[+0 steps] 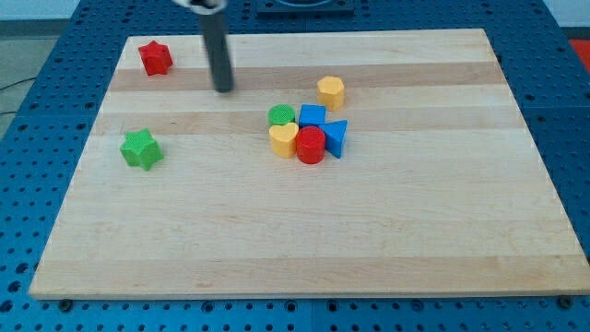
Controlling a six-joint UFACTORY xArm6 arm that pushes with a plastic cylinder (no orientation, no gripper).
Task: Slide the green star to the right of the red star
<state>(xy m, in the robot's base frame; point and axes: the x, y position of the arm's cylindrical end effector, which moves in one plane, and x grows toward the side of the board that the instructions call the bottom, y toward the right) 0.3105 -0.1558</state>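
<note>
The green star point(141, 148) lies on the wooden board near the view's left edge. The red star point(156, 57) lies at the view's top left, well above the green star. My tip point(224, 89) rests on the board to the right of the red star and up and to the right of the green star. It touches no block.
A cluster sits near the middle: a green block point(282, 116), a blue cube point(312, 116), a yellow heart point(283, 139), a red cylinder point(311, 146) and a blue triangle point(336, 137). A yellow hexagon point(331, 91) lies just above them. The wooden board point(387, 231) lies on a blue perforated table.
</note>
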